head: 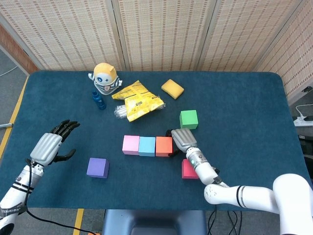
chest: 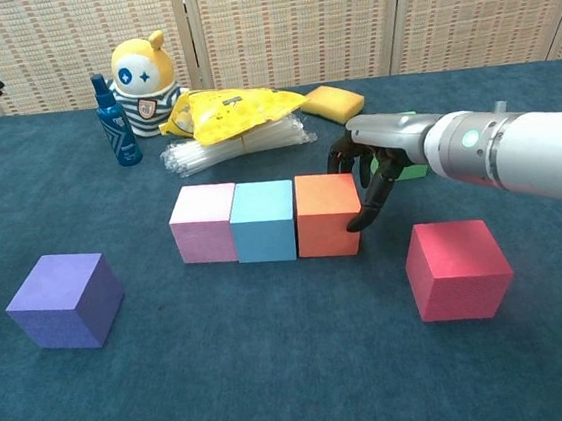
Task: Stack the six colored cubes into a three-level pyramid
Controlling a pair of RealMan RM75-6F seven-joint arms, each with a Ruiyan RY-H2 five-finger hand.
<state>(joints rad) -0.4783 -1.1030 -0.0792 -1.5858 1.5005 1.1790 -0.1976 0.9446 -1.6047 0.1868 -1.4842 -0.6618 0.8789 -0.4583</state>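
The right hand [chest: 376,155] reaches in from the right with its dark fingers [chest: 366,202] curled downward, their tips at the right face of the orange cube [chest: 327,214]; it holds that cube. That orange cube ends a row of three on the desk [head: 244,98], a small gap away from the light blue cube [chest: 263,220], which touches the pink cube [chest: 204,223] at the left end. Just beside the hand, toward the robot, sits the red cube [chest: 458,268], apart from the row. Behind the hand lies the green cube [head: 189,119], mostly hidden by it in the chest view. The purple cube [chest: 65,299] stands alone, well to the left of the row. The left hand [head: 50,145] hovers above the desk's left side, fingers spread and empty, near the purple cube. At the back of the desk are a yellow snack bag [chest: 240,111] lying over a bundle of clear straws, a blue bottle [chest: 114,124], a round-headed toy figure [chest: 143,79] and a yellow sponge [chest: 335,100]
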